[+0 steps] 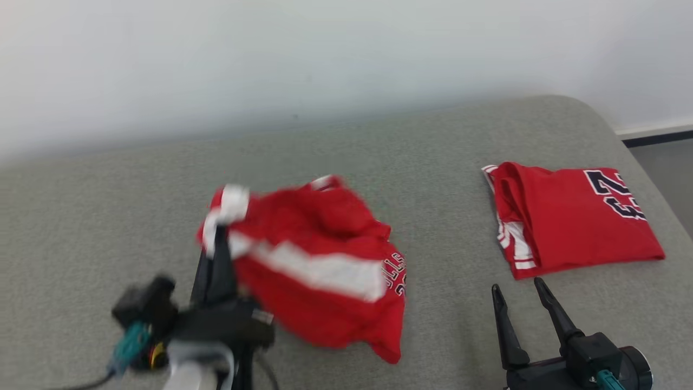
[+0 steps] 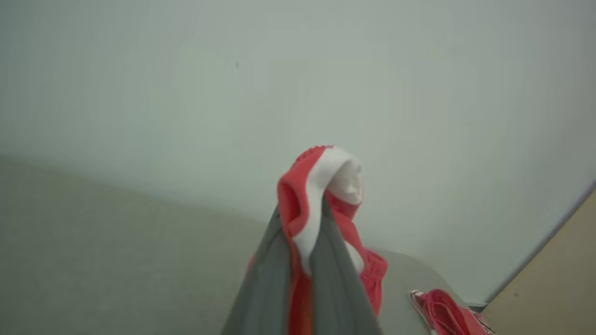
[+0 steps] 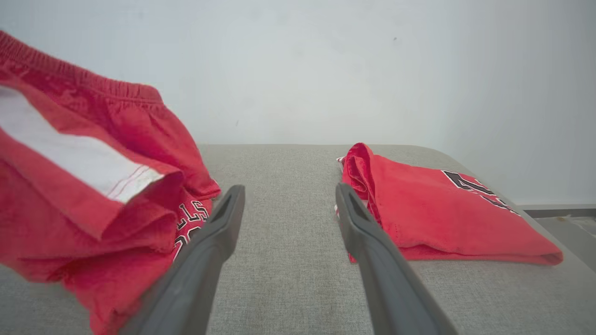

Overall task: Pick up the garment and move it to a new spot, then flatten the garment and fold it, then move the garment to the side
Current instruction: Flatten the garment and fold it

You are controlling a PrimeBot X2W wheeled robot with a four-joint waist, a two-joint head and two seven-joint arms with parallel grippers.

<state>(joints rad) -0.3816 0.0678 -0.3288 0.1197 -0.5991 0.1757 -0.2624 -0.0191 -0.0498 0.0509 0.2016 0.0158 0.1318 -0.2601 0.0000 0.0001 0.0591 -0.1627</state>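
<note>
Red with a white stripe, the garment (image 1: 319, 271) hangs bunched at centre-left of the head view, partly raised off the grey cushion (image 1: 433, 141) by the left gripper (image 1: 218, 232). A folded red jersey (image 1: 574, 216) lies at right, with the right gripper (image 1: 516, 284) just below it.

Left wrist view: the fingers are pinched shut on a white-trimmed edge.

Right wrist view: the fingers are spread wide and empty, with the garment at left.

Seemingly only the pick-up is under way — placing, flattening, folding and setting aside remain.

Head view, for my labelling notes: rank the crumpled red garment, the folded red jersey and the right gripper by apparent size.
1. crumpled red garment, largest, though held up nearer the camera.
2. folded red jersey.
3. right gripper, clearly smallest.
</note>
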